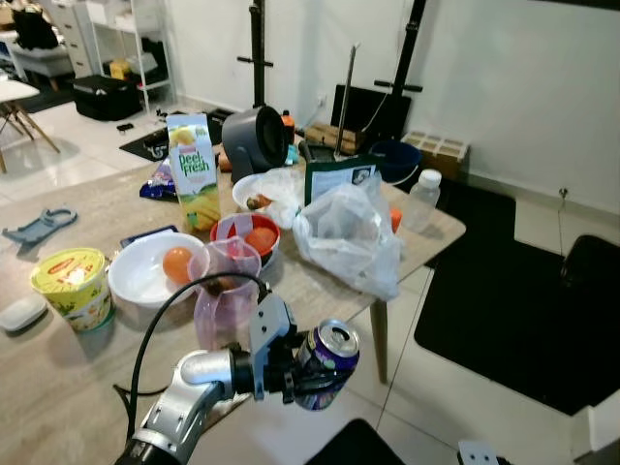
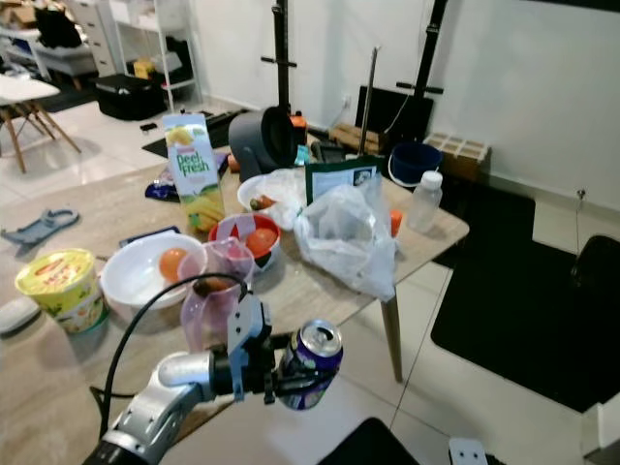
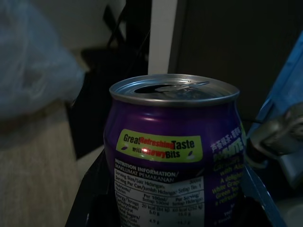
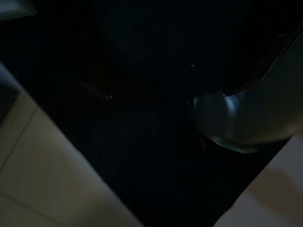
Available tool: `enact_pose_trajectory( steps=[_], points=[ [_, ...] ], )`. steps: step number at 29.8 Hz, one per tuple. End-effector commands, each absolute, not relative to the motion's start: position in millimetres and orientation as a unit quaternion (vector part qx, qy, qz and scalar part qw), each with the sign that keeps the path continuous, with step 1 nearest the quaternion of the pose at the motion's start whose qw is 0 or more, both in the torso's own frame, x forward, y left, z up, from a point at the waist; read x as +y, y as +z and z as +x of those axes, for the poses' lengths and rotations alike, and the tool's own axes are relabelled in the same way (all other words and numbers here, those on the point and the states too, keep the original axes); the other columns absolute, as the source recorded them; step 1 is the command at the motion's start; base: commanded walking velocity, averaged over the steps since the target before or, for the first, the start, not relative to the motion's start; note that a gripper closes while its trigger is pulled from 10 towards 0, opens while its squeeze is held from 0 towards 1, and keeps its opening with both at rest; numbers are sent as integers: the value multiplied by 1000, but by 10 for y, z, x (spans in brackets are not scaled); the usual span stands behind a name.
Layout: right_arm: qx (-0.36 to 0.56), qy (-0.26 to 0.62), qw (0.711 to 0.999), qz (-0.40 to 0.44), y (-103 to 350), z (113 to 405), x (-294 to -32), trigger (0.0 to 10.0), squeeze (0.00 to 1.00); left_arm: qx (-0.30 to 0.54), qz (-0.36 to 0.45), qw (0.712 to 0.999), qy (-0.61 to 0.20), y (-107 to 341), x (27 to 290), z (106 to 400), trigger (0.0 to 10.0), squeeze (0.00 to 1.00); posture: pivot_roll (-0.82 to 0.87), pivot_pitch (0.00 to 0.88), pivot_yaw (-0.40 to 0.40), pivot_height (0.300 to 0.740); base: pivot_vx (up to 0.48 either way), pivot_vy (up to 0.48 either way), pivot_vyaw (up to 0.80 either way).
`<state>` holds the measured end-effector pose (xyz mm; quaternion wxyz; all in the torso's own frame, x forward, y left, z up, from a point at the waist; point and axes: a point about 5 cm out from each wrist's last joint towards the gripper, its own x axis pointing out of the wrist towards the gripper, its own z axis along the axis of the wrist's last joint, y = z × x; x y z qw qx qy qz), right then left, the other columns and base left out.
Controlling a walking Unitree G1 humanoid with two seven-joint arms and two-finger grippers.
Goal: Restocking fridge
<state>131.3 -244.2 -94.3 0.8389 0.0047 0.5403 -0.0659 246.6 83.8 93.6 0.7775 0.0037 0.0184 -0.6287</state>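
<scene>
While the left gripper (image 1: 308,373) holds a purple drink can (image 1: 326,364) clamped between its fingers, the can hangs off the near edge of the wooden table (image 1: 58,368), above the tiled floor, tilted to the right. On the table behind it stand a clear jug (image 1: 226,291), a white bowl (image 1: 145,271) with an orange, a juice carton (image 1: 192,171) and a plastic bag (image 1: 349,237). The right wrist view is dark; I cannot tell that gripper's state.

One can (image 1: 327,364), three bowls (image 1: 145,274).
</scene>
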Motion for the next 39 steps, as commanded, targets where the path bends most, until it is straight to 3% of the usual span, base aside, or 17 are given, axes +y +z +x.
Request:
enact_pose_trajectory(
  steps=[1,39],
  points=[
    [545,-74,835,5,-953,1260,-2471,10000,0,14,13,774,-632,950,797,2470,10000,0,92,0,13,740,0,0,-788],
    [552,-77,830,5,-981,1187,-2455,10000,0,6,18,811,-585,992,665,2608,10000,0,90,0,15,740,0,0,-788]
  ],
)
